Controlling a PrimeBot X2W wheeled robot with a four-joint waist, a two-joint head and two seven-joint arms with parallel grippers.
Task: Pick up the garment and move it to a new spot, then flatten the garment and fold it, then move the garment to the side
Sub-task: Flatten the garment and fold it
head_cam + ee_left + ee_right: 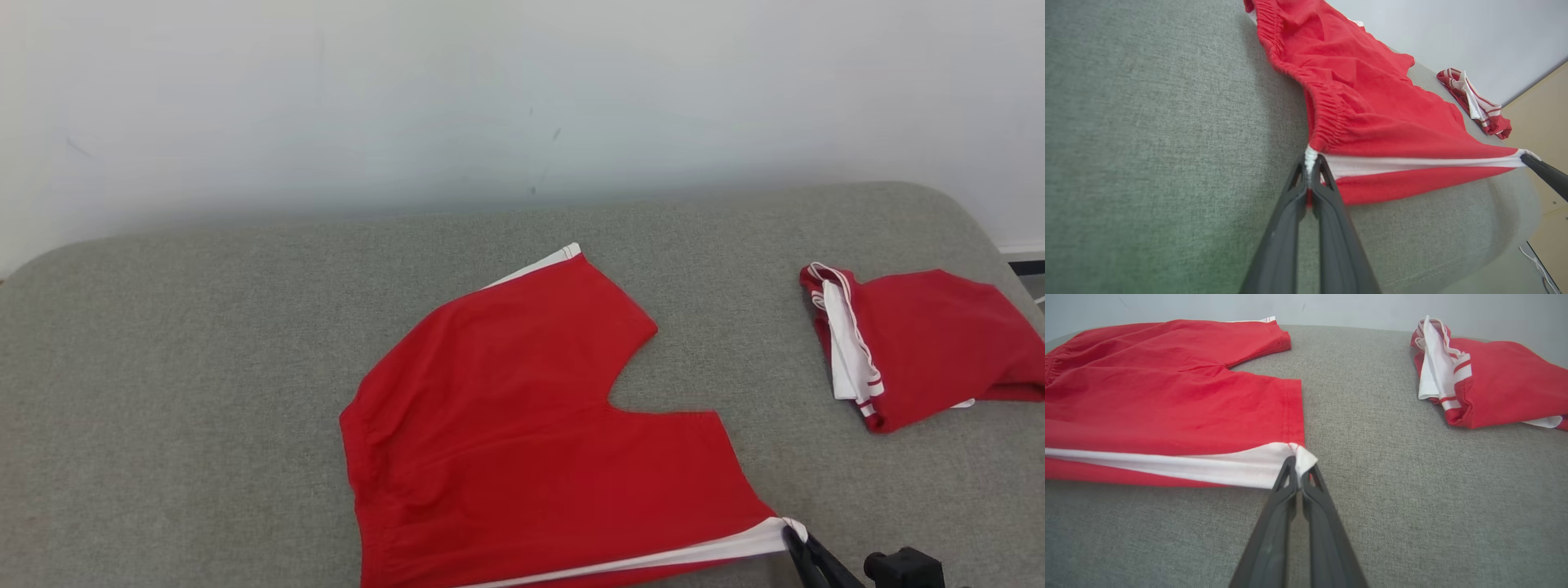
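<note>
The garment (pixel 522 425) is a pair of red shorts with a white side stripe, spread flat on the grey padded surface (pixel 204 343). In the left wrist view my left gripper (pixel 1310 160) is shut on the waistband end of the white stripe of the garment (pixel 1372 106). My right gripper (pixel 1299 467) is shut on the white corner at the leg hem of the garment (pixel 1167 396); it also shows at the head view's bottom right (pixel 792 535) and at the left wrist view's right edge (pixel 1529 158). The white stripe is stretched taut between the two grippers.
A second red and white garment (pixel 922 351) lies folded at the right of the surface, near its rounded right edge. A pale wall stands behind the surface. Bare grey padding lies to the left and front of the shorts.
</note>
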